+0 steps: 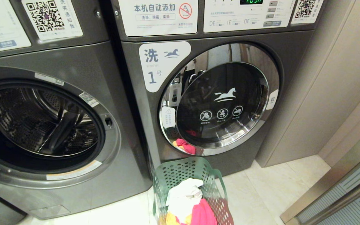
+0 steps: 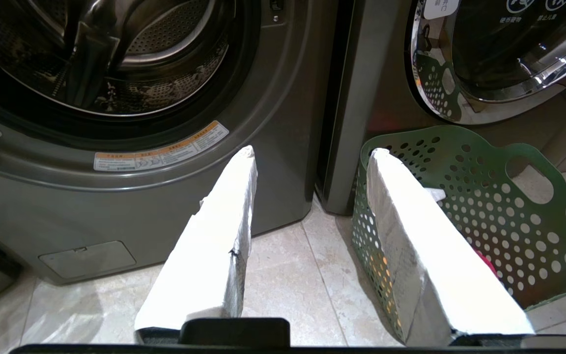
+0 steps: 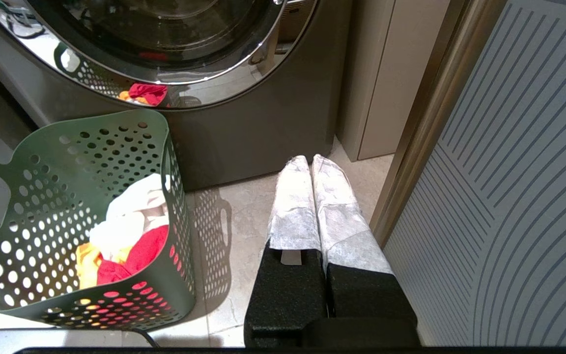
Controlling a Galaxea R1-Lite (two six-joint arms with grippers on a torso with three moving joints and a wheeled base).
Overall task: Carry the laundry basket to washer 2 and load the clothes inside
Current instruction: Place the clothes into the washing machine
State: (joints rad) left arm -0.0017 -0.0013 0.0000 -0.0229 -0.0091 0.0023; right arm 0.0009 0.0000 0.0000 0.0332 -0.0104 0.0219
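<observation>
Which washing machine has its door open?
The left washer: its door is open, so you can see the shiny metal drum. The right washer, labelled 1, has its round glass door shut.

Green laundry basket of clothes before closed washer 1

Basket btm cut off at head-view edge; open washer label no. out of frame.

Clothes in basket before washer
</observation>
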